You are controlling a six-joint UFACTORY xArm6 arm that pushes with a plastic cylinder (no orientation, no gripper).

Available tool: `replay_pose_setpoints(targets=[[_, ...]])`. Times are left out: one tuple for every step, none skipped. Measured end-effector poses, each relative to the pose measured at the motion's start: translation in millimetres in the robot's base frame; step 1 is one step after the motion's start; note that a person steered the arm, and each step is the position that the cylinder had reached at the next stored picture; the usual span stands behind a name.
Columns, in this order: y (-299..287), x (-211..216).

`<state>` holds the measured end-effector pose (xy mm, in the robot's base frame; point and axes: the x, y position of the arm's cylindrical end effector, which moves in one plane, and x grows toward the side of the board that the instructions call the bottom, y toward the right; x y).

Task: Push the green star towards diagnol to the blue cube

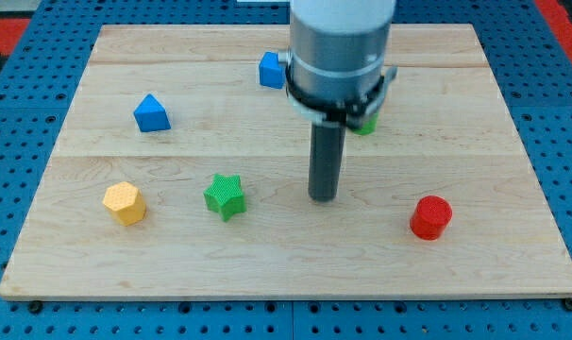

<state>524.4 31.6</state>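
The green star (225, 195) lies on the wooden board (286, 255), left of centre toward the view's bottom. The blue cube (271, 70) sits near the view's top, partly hidden behind the arm's grey body (341, 52). My tip (323, 197) rests on the board to the right of the green star, about a hundred pixels away and not touching it. The blue cube is up and to the left of my tip.
A blue triangular block (151, 113) lies at the upper left. A yellow hexagonal block (125, 202) is left of the star. A red cylinder (430, 217) is at the lower right. A green block (365, 124) peeks out from behind the arm.
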Motion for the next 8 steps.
replay_pose_setpoints(targets=[[-50.9, 23.2], [-91.8, -4.2], [-104.1, -34.1], [-89.2, -23.3], [-95.3, 6.8], [-128.6, 1.7], [-138.0, -29.1], [-119.0, -53.4]])
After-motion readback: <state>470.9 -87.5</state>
